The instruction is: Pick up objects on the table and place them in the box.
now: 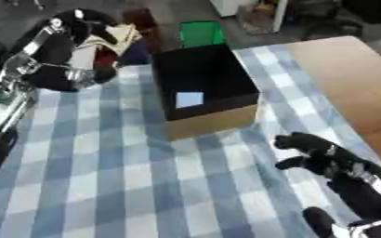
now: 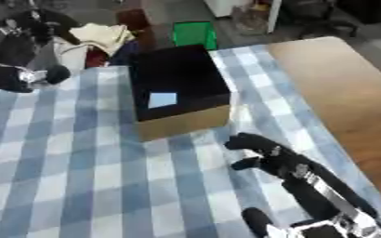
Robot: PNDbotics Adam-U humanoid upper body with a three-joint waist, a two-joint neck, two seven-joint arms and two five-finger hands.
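Observation:
A cardboard box [image 1: 214,122] with a black lid stands closed at the far middle of the blue-and-white checked cloth [image 1: 104,176]. A small light-blue square thing [image 1: 190,99] lies on the box's lid. My right hand [image 2: 265,154] hovers low over the cloth just in front of the box's near right corner, with its fingers stretched toward the left and nothing in them. My left arm is raised over the cloth's far left corner, and the left hand [image 1: 62,77] shows there as a dark shape.
Bare wooden tabletop [image 1: 356,83] runs along the right of the cloth. Beyond the far edge stand a green bin [image 1: 200,33] and a heap of cloths and bags [image 1: 116,37].

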